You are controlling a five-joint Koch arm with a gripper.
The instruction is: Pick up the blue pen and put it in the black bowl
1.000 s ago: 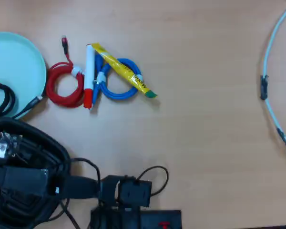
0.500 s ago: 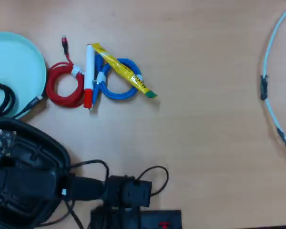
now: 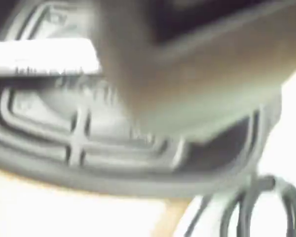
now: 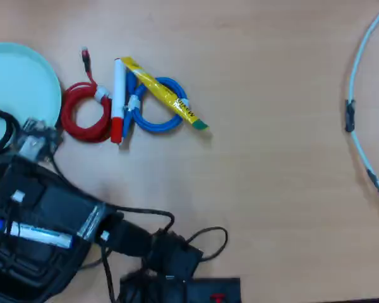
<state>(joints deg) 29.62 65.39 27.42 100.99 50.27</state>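
blue pen (image 4: 31, 232) over black bowl (image 4: 25, 278), beside tool (image 4: 82, 227)

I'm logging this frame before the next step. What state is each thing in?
blue pen: lying over the black bowl, at the gripper.
black bowl: upright at the overhead view's lower left, partly hidden by the arm.
gripper: over the bowl; open or shut cannot be told.
white marker: capped red, lying flat on the table.
yellow tube: lying flat across the blue cable coil.

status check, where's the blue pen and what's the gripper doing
Gripper over large black plastic bowl, jaw state unclear. White-barrelled blue-capped pen at gripper, above bowl's ridged bottom. Nothing blocking; red-capped marker lies apart.
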